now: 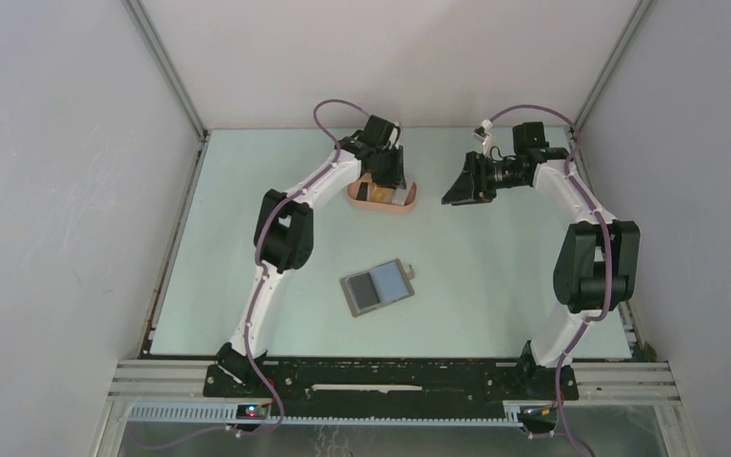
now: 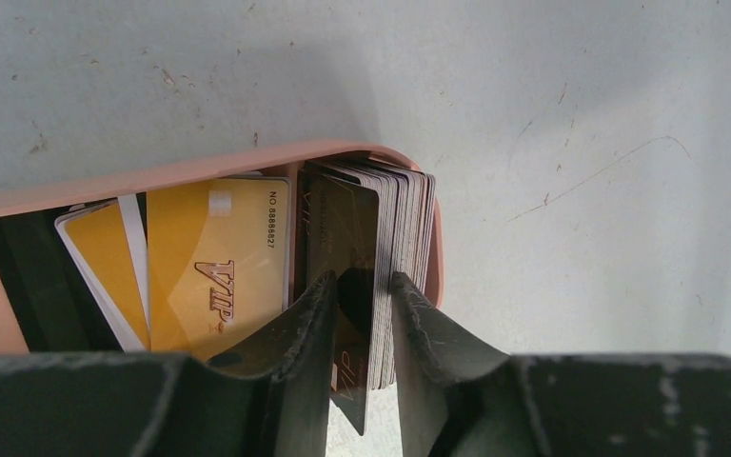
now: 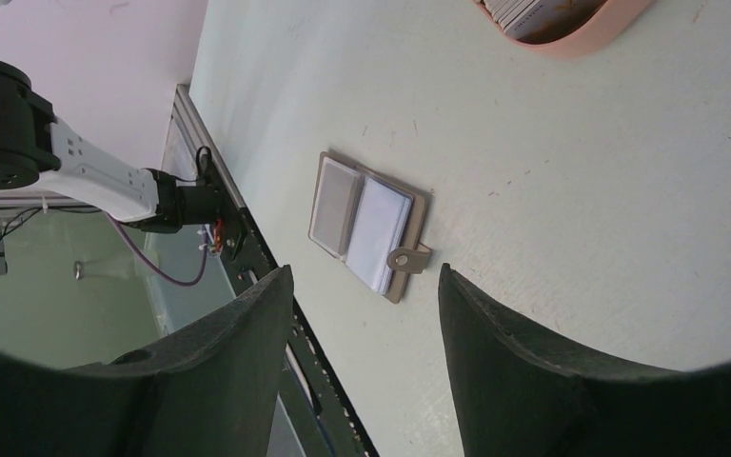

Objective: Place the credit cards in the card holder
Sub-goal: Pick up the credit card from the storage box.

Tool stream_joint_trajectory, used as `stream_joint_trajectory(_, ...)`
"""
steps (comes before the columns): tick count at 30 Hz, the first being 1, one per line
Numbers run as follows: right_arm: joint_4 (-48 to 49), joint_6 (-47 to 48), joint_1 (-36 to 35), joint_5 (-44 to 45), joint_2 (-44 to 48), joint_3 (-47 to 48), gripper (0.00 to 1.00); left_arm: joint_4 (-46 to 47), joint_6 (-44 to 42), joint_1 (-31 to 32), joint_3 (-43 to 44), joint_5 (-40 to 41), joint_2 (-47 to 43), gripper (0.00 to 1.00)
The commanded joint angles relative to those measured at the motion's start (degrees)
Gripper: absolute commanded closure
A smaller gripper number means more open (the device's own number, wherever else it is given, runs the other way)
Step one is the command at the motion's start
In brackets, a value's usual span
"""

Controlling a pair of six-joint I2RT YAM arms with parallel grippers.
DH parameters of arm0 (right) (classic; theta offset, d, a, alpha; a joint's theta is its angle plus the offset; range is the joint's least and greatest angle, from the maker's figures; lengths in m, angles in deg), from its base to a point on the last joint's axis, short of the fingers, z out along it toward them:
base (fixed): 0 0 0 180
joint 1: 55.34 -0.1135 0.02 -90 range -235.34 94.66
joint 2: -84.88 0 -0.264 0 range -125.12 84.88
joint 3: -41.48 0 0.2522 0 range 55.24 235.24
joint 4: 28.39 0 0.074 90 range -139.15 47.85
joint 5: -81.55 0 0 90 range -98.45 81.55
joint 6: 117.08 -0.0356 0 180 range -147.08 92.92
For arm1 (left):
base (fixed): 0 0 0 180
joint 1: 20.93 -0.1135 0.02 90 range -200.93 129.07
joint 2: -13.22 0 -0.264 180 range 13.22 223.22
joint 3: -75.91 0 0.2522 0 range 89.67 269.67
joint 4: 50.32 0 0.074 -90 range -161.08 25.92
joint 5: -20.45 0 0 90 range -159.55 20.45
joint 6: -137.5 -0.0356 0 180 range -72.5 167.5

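At the upper centre of the overhead view, the left gripper point(image 2: 363, 286) reaches into the pink tray point(image 2: 200, 171). Its jaws stand narrow either side of a dark card point(image 2: 343, 228), which is on edge against the stacked credit cards point(image 2: 407, 219); whether it is clamped cannot be told. The card holder point(image 1: 377, 288) lies open mid-frame on the tabletop point(image 1: 514, 286). The right gripper point(image 3: 362, 276) hangs wide and empty at upper right. A clean lift likely calls for pinching one card alone, straight up, neighbours left behind.
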Motion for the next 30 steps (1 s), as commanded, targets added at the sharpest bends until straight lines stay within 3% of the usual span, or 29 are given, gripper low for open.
stream_joint_trajectory(1, -0.51, 0.72, 0.62, -1.43, -0.08, 0.59, 0.34, 0.22, 0.46, -0.26, 3.47, -1.37, -3.63, 0.70)
stream_joint_trajectory(23, -0.75, 0.70, 0.62, -2.05, -0.39, 0.59, 0.34, -0.07, -0.38, -0.64, 1.78, 1.01, -6.36, 0.84)
stream_joint_trajectory(30, -0.78, 0.71, 0.58, -2.28, -0.59, 0.59, 0.34, -0.56, -1.47, -0.71, 1.49, 3.01, -6.73, 0.99)
